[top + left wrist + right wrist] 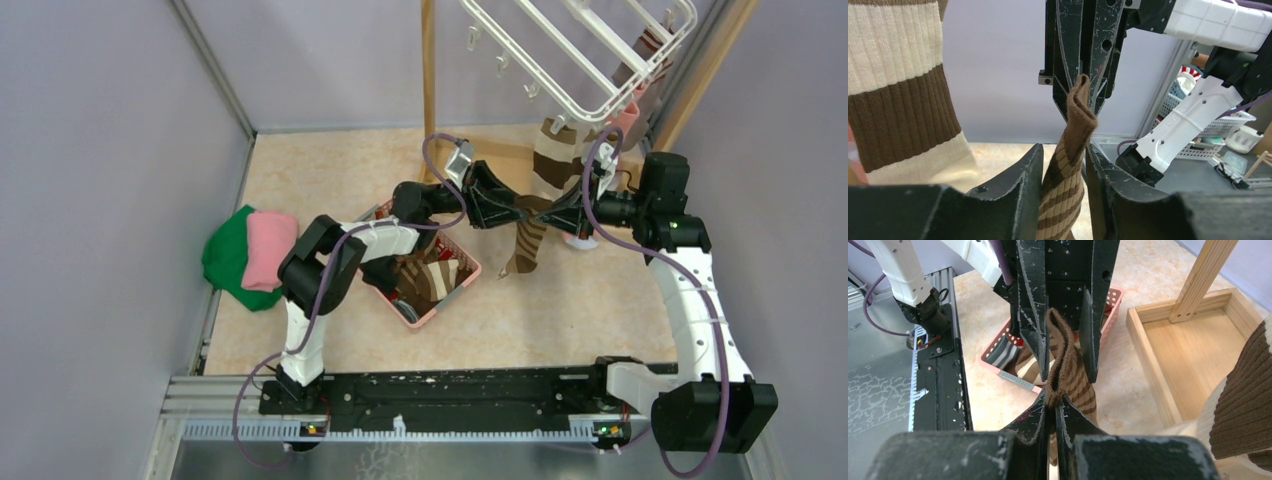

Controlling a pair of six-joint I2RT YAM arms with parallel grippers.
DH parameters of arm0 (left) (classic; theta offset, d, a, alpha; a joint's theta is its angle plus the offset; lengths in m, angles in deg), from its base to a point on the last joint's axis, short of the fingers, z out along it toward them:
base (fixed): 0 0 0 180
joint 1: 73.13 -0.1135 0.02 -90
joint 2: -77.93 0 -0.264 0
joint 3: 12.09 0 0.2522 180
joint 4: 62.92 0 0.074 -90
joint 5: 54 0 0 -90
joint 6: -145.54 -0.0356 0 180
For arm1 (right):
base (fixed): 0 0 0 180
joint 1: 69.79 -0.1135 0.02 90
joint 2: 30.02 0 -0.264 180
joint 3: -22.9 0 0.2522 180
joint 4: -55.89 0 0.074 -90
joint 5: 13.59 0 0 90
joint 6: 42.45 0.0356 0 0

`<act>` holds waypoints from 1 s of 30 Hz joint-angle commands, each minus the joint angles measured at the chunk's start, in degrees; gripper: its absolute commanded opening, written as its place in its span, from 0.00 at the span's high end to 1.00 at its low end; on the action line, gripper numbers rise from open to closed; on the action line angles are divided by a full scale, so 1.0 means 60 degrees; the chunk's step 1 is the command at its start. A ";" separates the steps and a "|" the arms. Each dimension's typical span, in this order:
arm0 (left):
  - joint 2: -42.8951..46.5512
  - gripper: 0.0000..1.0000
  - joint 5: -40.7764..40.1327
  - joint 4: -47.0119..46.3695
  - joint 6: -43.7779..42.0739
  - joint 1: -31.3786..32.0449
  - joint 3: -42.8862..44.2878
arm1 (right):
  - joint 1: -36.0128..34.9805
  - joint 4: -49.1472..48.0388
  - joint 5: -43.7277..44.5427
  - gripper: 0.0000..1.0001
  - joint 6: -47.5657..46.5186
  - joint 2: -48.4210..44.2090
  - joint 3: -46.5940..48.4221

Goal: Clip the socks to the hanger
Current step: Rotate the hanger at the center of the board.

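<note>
A brown-and-tan striped sock [527, 245] hangs between my two grippers above the table's middle. My right gripper [548, 213] is shut on its folded brown cuff [1058, 340], pinching it at the fingertips [1054, 399]. My left gripper [524, 212] faces it, open, its fingers [1023, 175] standing either side of the sock [1068, 170] just below the cuff; one finger touches the fabric, the other stands slightly off it. The white hanger [560, 50] is up at the back right. A wide-striped brown and cream sock [558, 160] and a pink sock [628, 118] hang from it.
A pink basket [462, 283] holding more striped socks [430, 278] sits under the left arm. Folded green and pink cloths [245, 255] lie at the left wall. A wooden stand post [428, 80] rises behind, from its tray base [1193, 340].
</note>
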 commanded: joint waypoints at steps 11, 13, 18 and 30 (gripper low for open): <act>0.0626 1.00 0.0357 -0.2868 0.0200 0.0048 0.0229 | -0.0063 -0.0171 -0.0187 0.98 -0.0191 -0.0225 0.0391; 0.0760 1.00 0.0351 -0.2859 0.0001 0.0039 0.0005 | -0.0070 -0.0117 -0.0134 0.86 -0.0210 -0.0247 0.0417; 0.1346 1.00 0.0234 -0.2859 -0.0548 -0.0204 -0.0917 | 0.0026 0.1619 0.0498 0.42 -0.1521 -0.0347 0.1305; 0.3690 1.00 0.0104 -0.2654 -0.2375 -0.0646 -0.3698 | 0.0304 0.3166 0.1427 0.33 -0.1182 -0.0151 0.4580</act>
